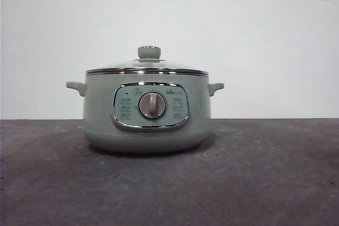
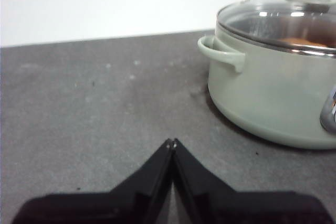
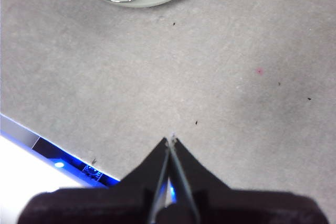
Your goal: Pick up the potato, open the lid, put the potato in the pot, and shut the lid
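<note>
One pot (image 1: 147, 115), one lid (image 1: 147, 68) seated on it, one potato (image 2: 306, 42) inside. Two grippers, left (image 2: 171, 142) and right (image 3: 171, 139), near the pot, jaws closed, empty.

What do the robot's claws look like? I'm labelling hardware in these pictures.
Both wrist views show the same design: the left claw and right claw each have two matte black jaws tapering from a broad black base to thin pale-edged tips. No cables or markings show.
</note>
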`<state>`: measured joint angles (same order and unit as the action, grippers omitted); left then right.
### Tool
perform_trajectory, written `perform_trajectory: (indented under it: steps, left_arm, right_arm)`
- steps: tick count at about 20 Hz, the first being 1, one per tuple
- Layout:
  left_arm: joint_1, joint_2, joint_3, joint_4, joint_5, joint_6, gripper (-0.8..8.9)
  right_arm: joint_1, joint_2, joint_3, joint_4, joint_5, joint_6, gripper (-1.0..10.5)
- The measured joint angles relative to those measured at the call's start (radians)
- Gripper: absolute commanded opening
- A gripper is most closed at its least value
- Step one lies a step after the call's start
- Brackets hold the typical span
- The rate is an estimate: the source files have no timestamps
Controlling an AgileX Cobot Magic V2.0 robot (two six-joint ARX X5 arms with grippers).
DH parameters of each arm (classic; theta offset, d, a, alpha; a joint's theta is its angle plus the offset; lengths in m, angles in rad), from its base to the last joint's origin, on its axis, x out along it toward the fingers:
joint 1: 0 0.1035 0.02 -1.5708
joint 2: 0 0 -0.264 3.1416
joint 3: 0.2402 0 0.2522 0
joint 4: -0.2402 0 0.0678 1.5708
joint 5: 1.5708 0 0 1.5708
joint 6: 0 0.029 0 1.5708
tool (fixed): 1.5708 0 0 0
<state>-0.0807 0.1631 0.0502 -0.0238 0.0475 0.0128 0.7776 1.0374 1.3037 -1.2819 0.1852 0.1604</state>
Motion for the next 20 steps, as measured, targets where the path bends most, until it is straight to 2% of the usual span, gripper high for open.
perform_trajectory:
  steps: [3,7,20]
  left_arm:
    - [0.014,-0.074,-0.032,-0.072,-0.012,-0.006,-0.03]
    - [0.03,-0.157,-0.032,-0.138,-0.077,-0.006,-0.03]
    - [0.032,-0.085,-0.032,-0.145,-0.077,-0.006,-0.03]
  right_arm:
    - [0.0,0.0,0.0,0.0,0.01,0.0,-0.1]
    - [0.0,0.0,0.0,0.0,0.013,0.0,-0.1]
    - [0.0,0.001,0.0,0.001,0.016,0.0,0.0]
